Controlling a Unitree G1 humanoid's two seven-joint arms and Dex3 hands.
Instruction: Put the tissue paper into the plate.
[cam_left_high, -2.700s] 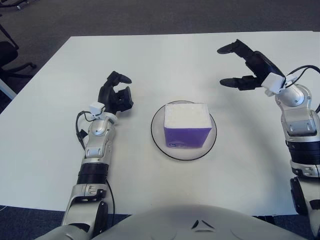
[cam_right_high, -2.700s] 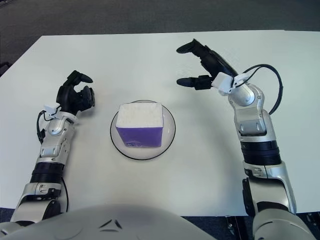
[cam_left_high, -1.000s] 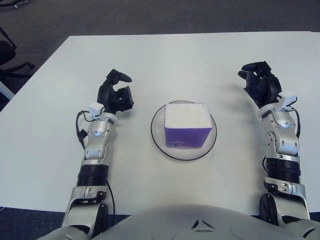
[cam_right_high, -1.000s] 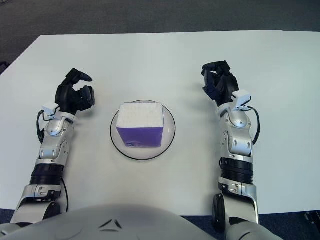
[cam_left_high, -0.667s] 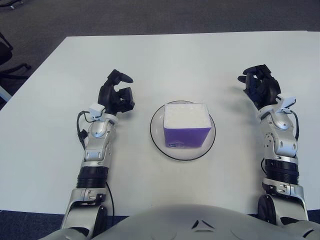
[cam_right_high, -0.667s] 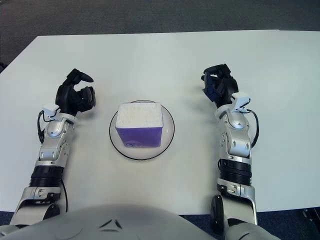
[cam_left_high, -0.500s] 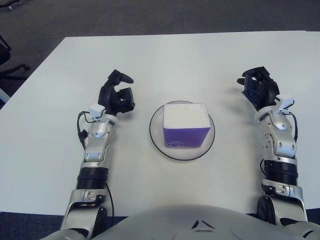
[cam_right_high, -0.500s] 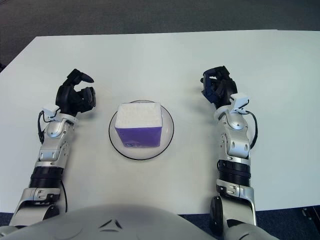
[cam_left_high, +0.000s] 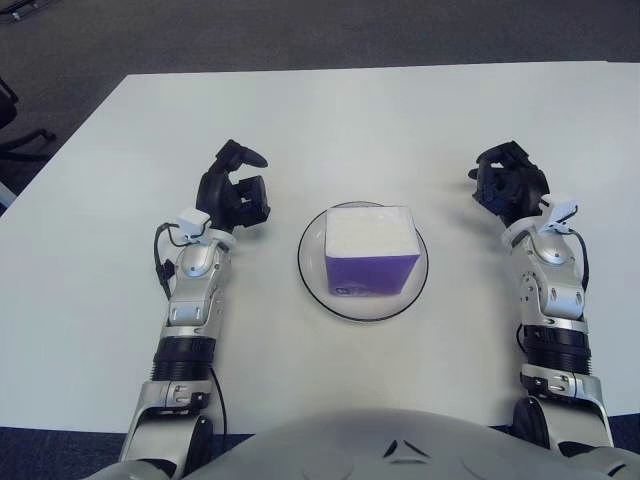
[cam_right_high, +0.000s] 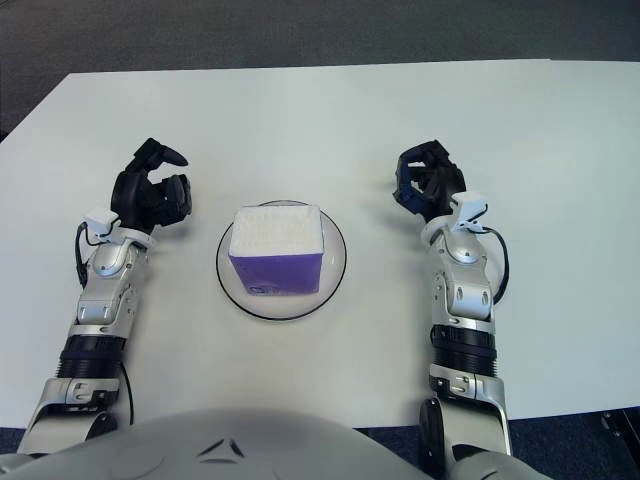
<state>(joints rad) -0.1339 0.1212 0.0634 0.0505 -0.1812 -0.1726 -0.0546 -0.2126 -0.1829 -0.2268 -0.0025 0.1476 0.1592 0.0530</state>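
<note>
Tissue box sits squarely in the plate at tabletop centre — placement judged complete. Left hand and right hand flank it, roughly equidistant, fingers curled, holding nothing.

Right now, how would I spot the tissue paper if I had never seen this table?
Look to the middle of the white table, between the robot's left hand and right hand. There a round clear plate with a dark rim holds the tissue paper. It is the only boxy thing there, purple-sided with a white top.
</note>
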